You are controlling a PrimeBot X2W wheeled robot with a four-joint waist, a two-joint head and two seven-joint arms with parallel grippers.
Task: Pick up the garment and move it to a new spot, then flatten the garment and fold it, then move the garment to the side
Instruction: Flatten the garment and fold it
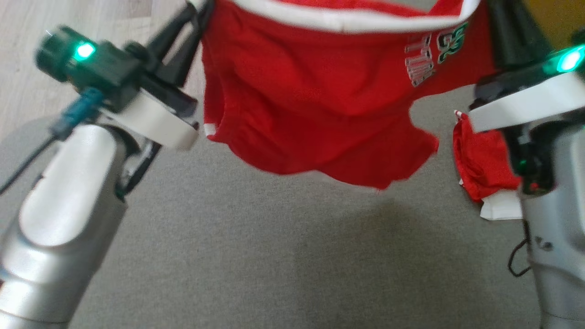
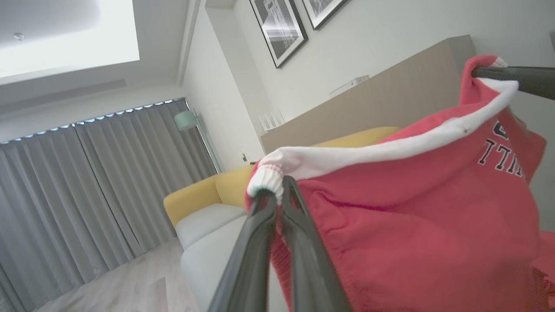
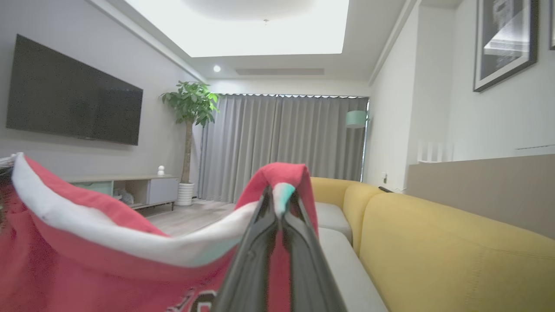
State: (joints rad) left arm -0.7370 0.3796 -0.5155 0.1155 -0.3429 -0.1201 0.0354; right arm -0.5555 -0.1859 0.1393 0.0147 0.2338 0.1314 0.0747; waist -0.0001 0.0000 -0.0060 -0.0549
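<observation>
Carrying the garment point(image 1: 320, 105) to its new spot looks like the step in hand: it hangs in the air above the grey rug point(image 1: 228, 256), strung between the two arms by its white band point(image 1: 347, 20). The left claw point(image 2: 279, 190) is pinched on the ribbed end of that band. The right claw point(image 3: 281, 197) is clamped on the opposite end, and the band sags a little between them. The red body droops in uneven folds, its lower edge clear of the rug, and the lettering point(image 1: 418, 61) sits toward the right claw. Another red fold point(image 1: 484, 160) shows beside the right forearm; whether it hangs or lies on the rug I cannot tell. To do this well, I judge the claws should travel level and together, spread slightly wider to take out the sag. They should then lower so the bottom edge meets the rug first and the rest is drawn flat behind it. Uneven pull could slip the thin pinch on the band.
</observation>
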